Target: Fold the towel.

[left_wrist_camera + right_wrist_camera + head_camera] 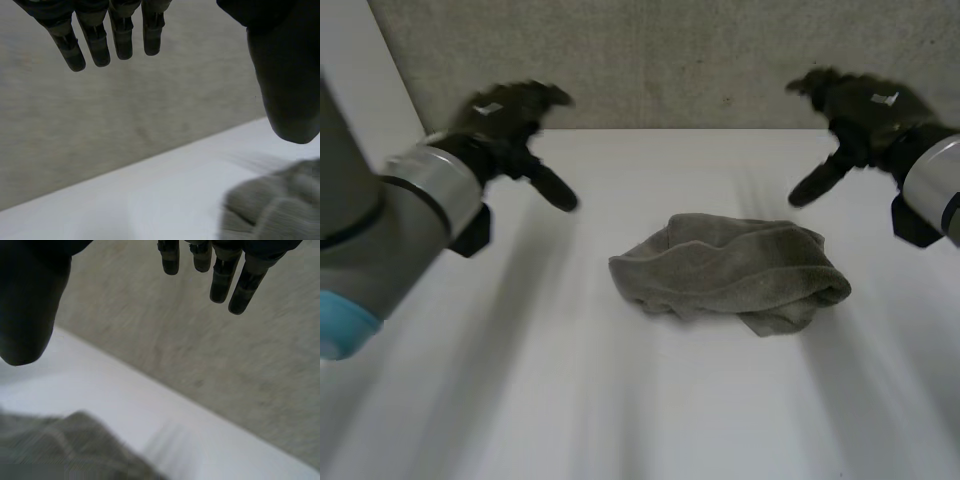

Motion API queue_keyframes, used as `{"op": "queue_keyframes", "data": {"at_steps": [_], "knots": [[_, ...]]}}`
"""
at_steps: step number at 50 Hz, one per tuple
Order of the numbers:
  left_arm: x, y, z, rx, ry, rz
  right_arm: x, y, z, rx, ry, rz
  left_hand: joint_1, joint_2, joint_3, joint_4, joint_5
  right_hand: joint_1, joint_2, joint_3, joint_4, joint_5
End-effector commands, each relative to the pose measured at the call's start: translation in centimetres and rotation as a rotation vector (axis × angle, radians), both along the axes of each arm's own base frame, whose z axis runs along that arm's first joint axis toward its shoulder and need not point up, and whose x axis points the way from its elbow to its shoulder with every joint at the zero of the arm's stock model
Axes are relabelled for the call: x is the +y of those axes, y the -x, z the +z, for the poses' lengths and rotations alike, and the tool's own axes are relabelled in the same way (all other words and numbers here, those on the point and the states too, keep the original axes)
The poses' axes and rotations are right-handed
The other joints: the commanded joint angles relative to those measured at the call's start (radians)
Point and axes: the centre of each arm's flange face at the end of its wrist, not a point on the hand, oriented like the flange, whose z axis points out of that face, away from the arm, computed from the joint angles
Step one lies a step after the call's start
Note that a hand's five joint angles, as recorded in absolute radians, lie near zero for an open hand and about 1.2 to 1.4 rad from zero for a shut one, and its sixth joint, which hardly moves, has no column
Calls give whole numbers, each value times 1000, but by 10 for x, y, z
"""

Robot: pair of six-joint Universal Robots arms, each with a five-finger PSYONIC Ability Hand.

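Smooth white table [520, 400], backed by a speckled grey wall [670, 60]. At the table's middle, crumpled into a soft oval heap, a grey terry towel [730, 272]. Clear of it on either side, left hand [510, 112] and right hand [855, 105]: black, fingers straight, thumbs spread, grasping nothing.

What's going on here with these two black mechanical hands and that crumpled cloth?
A two-armed robot is about to fold a grey-green terry towel, which lies crumpled in a heap in the middle of the white table. Neither hand touches it. The left hand and the right hand hang above the table on either side of the towel, with straight fingers and holding nothing. No fold has been made yet.
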Motion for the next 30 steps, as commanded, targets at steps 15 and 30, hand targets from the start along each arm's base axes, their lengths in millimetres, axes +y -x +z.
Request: {"op": "queue_keyframes", "data": {"at_steps": [15, 30], "knots": [[-28, 77, -157, -185, -231, -291, -45, 17, -154, 379, -180, -30, 486, 549, -49, -56, 554, 406, 413, -1, -53, 259], [-29, 76, -101, -166, -103, -281, -46, -2, -50, 238, 137, -15, 1068, 1132, -49, -56, 1136, 1304, 1311, -1, -53, 1157]]}}
